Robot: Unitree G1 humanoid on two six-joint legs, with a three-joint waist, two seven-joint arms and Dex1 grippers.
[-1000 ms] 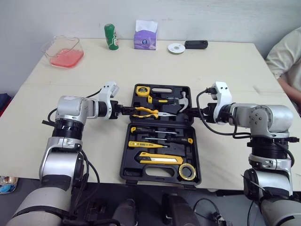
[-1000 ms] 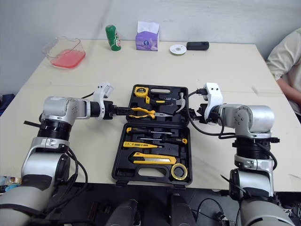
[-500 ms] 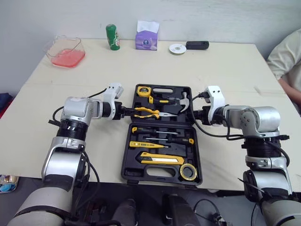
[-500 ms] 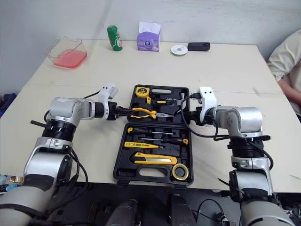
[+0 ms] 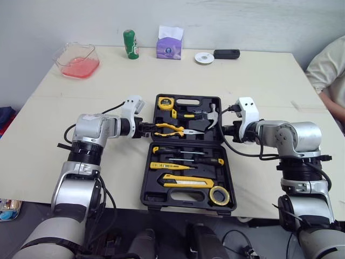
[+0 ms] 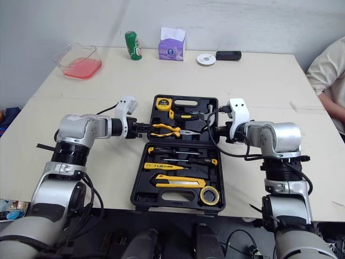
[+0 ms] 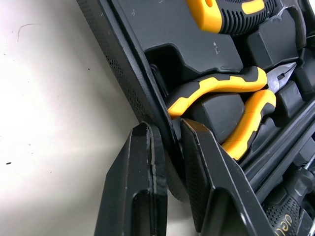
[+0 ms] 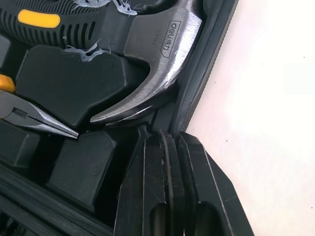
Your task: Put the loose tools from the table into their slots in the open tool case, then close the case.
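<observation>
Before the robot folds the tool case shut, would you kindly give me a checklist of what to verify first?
1. Left end effector pinching the tool case wall beside the pliers: ok.
2. Right end effector pinching the opposite wall by the hammer: ok.
3. Tape measure, screwdrivers, knife and tape roll lying in slots: ok.
4. Tools in the gripped half clipped firmly enough to stay put when it tips over: cannot tell.
5. Person's sleeve well apart from the case: ok.
</observation>
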